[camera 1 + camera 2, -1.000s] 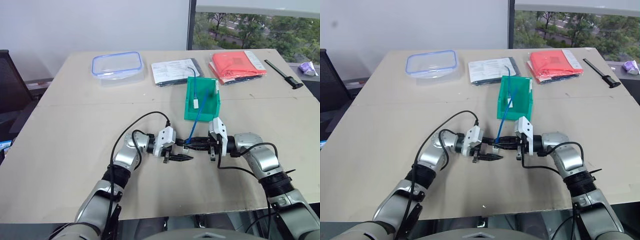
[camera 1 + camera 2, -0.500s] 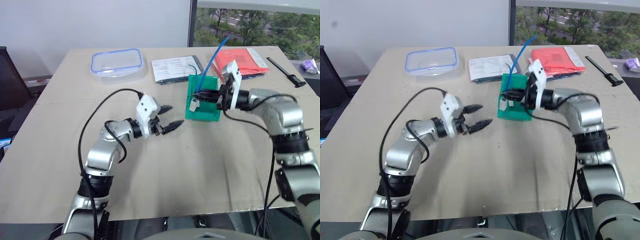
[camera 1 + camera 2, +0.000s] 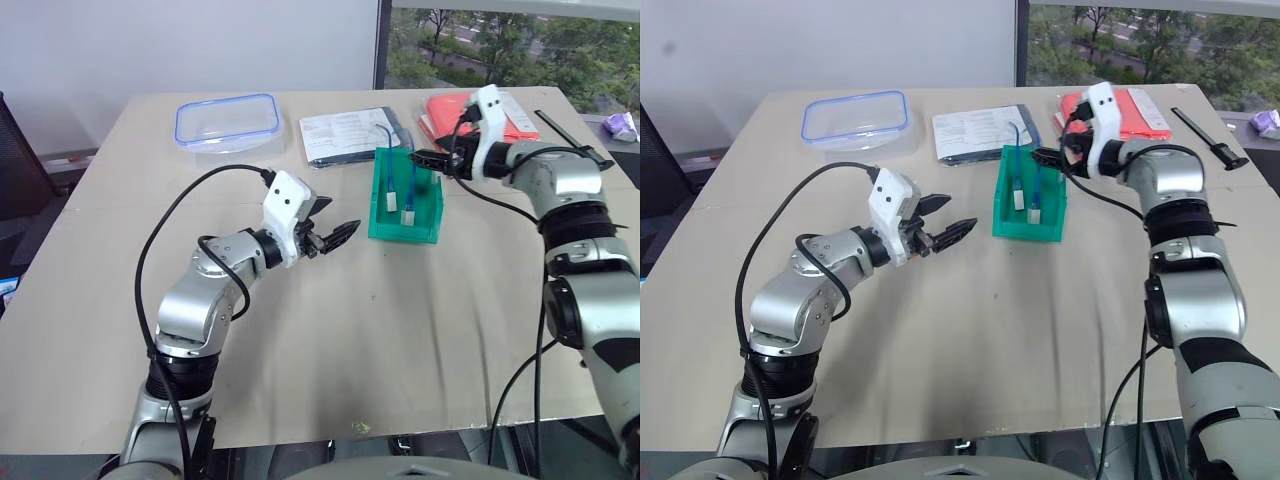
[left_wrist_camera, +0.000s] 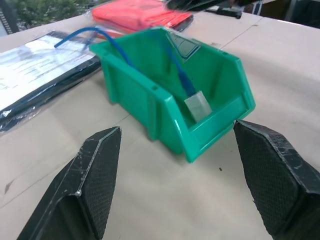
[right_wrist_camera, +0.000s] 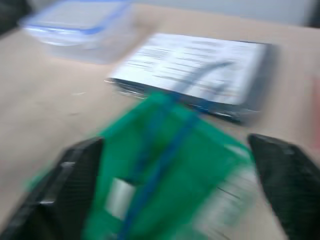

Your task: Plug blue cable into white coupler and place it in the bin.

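Bin [image 3: 404, 223]: green, open-topped, on the surface [image 3: 300, 340], low sloped front wall toward the robot, a little in front of the printed sheet.
Blue cable [image 3: 410, 185]: inside the bin, running down its length; far end arching over the back rim toward the printed sheet; touched by neither hand.
White coupler [image 3: 408, 216]: in the bin, on the near end of the blue cable, resting on the bin floor close to the front wall. A second small white block [image 3: 391, 201] beside it in the bin; which one carries the plug cannot be told from the head views.
Left hand [image 3: 334, 237]: raised above the surface, near the bin's left side and apart from it; fingers [image 4: 97, 185] spread wide, nothing between them; bin framed between both fingers in the left wrist view.
Right hand [image 3: 428, 158]: held in the air just beyond the bin's far right corner, pointing back over it; fingers [image 5: 65, 190] well apart, gripping nothing.
Clear box [image 3: 228, 122]: blue-rimmed lid, far left part of the surface.
Printed sheet [image 3: 350, 136]: flat in a dark sleeve, just behind the bin.
Red packet [image 3: 455, 108]: behind the right hand, at the far right of the surface.
Black tool [image 3: 570, 135]: near the far right edge.
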Action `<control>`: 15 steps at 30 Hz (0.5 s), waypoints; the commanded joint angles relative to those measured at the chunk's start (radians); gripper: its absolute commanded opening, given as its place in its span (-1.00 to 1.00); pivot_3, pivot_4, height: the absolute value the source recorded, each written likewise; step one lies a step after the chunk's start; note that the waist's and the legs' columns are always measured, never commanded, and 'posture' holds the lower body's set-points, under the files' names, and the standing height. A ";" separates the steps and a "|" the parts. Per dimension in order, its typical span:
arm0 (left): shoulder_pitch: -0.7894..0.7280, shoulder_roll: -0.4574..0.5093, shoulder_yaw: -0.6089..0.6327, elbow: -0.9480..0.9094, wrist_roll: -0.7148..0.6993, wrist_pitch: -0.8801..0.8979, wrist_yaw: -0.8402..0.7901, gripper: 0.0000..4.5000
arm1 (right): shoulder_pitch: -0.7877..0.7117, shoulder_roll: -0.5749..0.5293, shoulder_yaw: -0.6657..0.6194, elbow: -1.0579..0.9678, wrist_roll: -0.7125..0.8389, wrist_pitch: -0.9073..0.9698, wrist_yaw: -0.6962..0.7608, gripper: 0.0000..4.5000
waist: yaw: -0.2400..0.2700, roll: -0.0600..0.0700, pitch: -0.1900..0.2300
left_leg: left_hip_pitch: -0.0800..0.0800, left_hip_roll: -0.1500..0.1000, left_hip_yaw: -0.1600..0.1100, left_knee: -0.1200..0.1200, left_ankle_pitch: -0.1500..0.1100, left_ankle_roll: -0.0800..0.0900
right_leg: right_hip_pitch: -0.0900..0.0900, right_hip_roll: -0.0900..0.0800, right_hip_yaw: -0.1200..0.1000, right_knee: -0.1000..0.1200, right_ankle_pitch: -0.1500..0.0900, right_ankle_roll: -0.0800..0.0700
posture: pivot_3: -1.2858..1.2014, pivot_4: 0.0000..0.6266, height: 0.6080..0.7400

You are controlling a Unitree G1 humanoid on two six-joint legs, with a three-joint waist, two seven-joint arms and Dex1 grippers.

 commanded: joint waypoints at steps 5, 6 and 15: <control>0.253 0.075 0.009 -0.129 0.085 -0.159 0.041 0.64 | 0.519 -0.078 -0.199 -0.563 0.180 -0.072 0.137 0.99 | -0.003 0.001 0.001 | 0.001 0.001 -0.001 -0.003 0.000 0.000 | 0.001 0.000 0.001 -0.001 -0.001 0.001 | 0.03 -0.52 0.96; 0.309 0.075 0.021 -0.138 0.093 -0.196 0.047 0.64 | 0.614 -0.078 -0.218 -0.625 0.207 -0.092 0.171 0.99 | -0.003 0.002 0.001 | 0.002 0.001 0.000 -0.002 -0.001 -0.001 | 0.000 0.000 0.002 0.001 -0.001 0.002 | 0.03 -0.52 0.96; 0.621 0.078 0.074 -0.100 0.123 -0.432 0.030 0.64 | 1.035 -0.122 -0.187 -0.681 0.138 -0.312 0.309 0.99 | -0.010 0.002 0.002 | 0.007 0.002 0.002 0.002 -0.001 0.000 | 0.003 -0.001 0.003 0.002 -0.003 -0.005 | 0.03 -0.52 0.96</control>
